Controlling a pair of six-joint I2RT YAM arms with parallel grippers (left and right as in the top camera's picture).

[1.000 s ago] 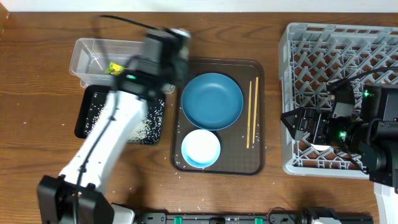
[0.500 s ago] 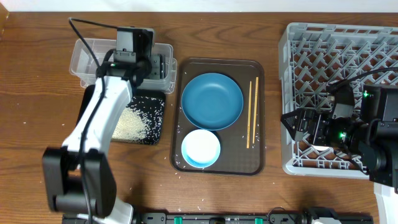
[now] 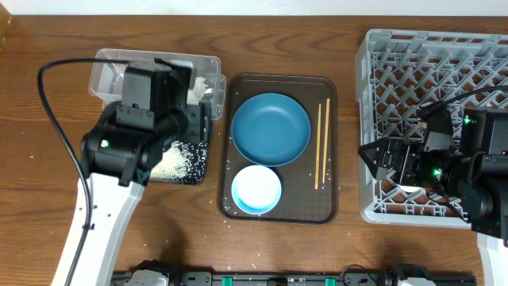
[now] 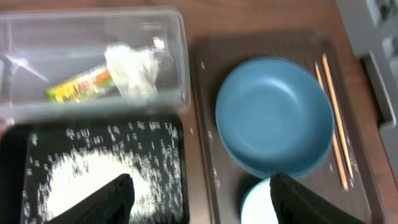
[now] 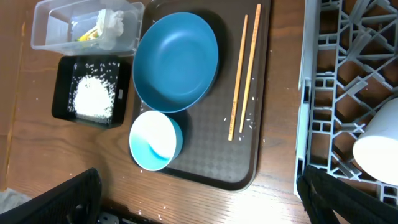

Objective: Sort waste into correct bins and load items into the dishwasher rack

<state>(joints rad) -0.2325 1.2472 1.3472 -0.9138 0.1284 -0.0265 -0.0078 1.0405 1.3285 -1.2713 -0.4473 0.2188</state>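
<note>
My left gripper [image 4: 202, 202] hangs open and holds nothing, above the edge between the black tray [image 4: 171, 127] and the brown serving tray. Loose rice [image 4: 81, 180] lies piled in the black tray. Behind it, the clear tub [image 4: 181, 56] holds the yellow-green wrapper [image 4: 78, 85] and the crumpled tissue [image 4: 132, 68]. The dark blue dish [image 3: 271, 128], the light blue bowl [image 3: 256, 189] and the chopsticks [image 3: 321, 143] rest on the serving tray. My right gripper [image 3: 375, 159] is open and holds nothing at the left edge of the grey rack [image 3: 429, 79]. A whitish cup [image 5: 376, 149] sits in the rack.
The brown serving tray [image 3: 317, 206] lies between the bins and the rack. Stray rice grains dot the wood near its front edge [image 5: 155, 208]. My left arm [image 3: 127, 143] covers most of the tub and black tray in the overhead view.
My left arm swung from the serving tray's side to above the clear tub, opened its jaws and drew back toward the front. The tissue now lies in the tub. The right arm stayed still.
</note>
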